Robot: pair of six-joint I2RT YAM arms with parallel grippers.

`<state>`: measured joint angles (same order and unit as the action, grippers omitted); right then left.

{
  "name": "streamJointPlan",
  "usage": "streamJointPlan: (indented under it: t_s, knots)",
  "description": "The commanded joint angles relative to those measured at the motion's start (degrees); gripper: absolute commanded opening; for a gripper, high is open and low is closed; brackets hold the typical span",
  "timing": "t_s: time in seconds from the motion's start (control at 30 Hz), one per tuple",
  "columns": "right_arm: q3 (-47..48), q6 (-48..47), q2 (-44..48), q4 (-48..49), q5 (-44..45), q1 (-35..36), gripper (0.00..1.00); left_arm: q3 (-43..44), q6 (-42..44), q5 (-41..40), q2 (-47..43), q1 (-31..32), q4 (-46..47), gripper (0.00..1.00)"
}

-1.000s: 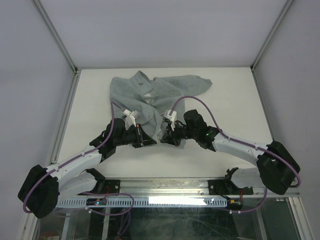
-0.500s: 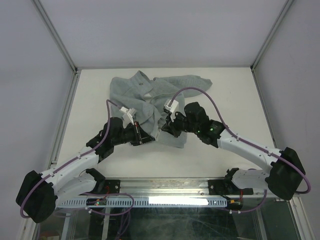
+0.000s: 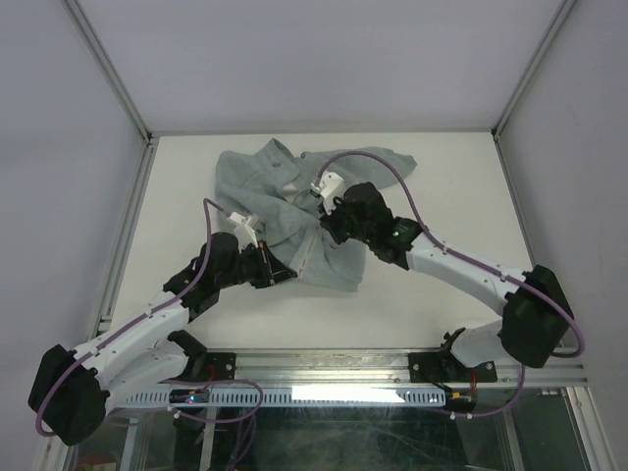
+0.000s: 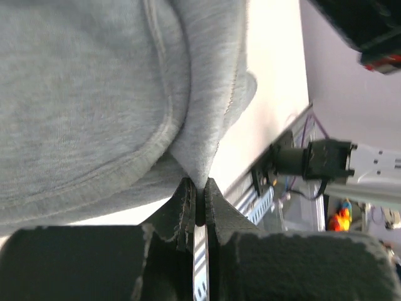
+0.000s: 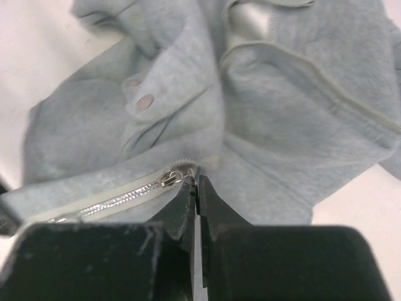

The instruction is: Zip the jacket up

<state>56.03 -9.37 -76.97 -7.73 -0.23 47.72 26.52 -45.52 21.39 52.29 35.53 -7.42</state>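
Hem of the rumpled pale grey-green fleece jacket (image 3: 285, 182) on the white table (image 3: 442, 196) sits pinched in the left gripper (image 4: 199, 197), while the right gripper (image 5: 195, 185), clamped on the small metal zipper pull (image 5: 170, 178), has the unclosed track running away toward the collar.

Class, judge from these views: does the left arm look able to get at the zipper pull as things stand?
Probably not. The left hand is shut on the jacket hem, and the right hand is closed at the pull, blocking it.
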Motion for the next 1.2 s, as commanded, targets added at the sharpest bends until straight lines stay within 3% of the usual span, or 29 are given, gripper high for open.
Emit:
streamJointPlan:
  t_s: [0.0, 0.23, 0.33, 0.47, 0.53, 0.67, 0.8, 1.0, 1.17]
  knots:
    - [11.04, -1.84, -7.09, 6.39, 19.08, -9.25, 0.00, -2.07, 0.28, -2.25, -4.43, 0.06, -10.61, 0.00]
    - [19.08, 5.58, -14.64, 6.24, 20.51, -20.54, 0.00, -3.84, -3.49, -10.51, -10.62, 0.05, -18.47, 0.00]
    - [18.85, 5.81, -13.21, 6.25, 14.14, -21.35, 0.00, -2.35, -4.23, -13.73, -13.29, 0.07, -19.08, 0.00]
    - [17.02, 5.60, -10.59, 2.10, -3.69, -20.77, 0.00, 1.39, -2.79, -17.19, -11.82, 0.06, -20.97, 0.00]
    - [14.07, 5.80, -9.08, 2.14, -9.48, -19.58, 0.01, 1.80, -2.61, -17.23, -10.60, 0.07, -21.55, 0.17]
    - [6.64, 7.46, -6.33, 7.20, -16.19, -17.37, 0.28, 3.18, -1.99, -17.99, -10.44, 0.04, -21.58, 0.41]
    - [9.38, 7.16, -10.72, 7.30, -12.63, -17.04, 0.46, 7.41, -0.26, -20.57, -9.41, 0.07, -21.54, 0.66]
    - [22.46, 5.68, -23.67, 6.03, -14.75, -17.05, 0.66, 10.61, 2.25, -31.65, -2.29, -0.56, -15.79, 0.79]
    - [26.08, 9.11, -32.47, 4.20, -12.05, -17.75, 0.65, 10.48, 3.50, -31.82, 10.48, -4.92, -5.81, 0.77]
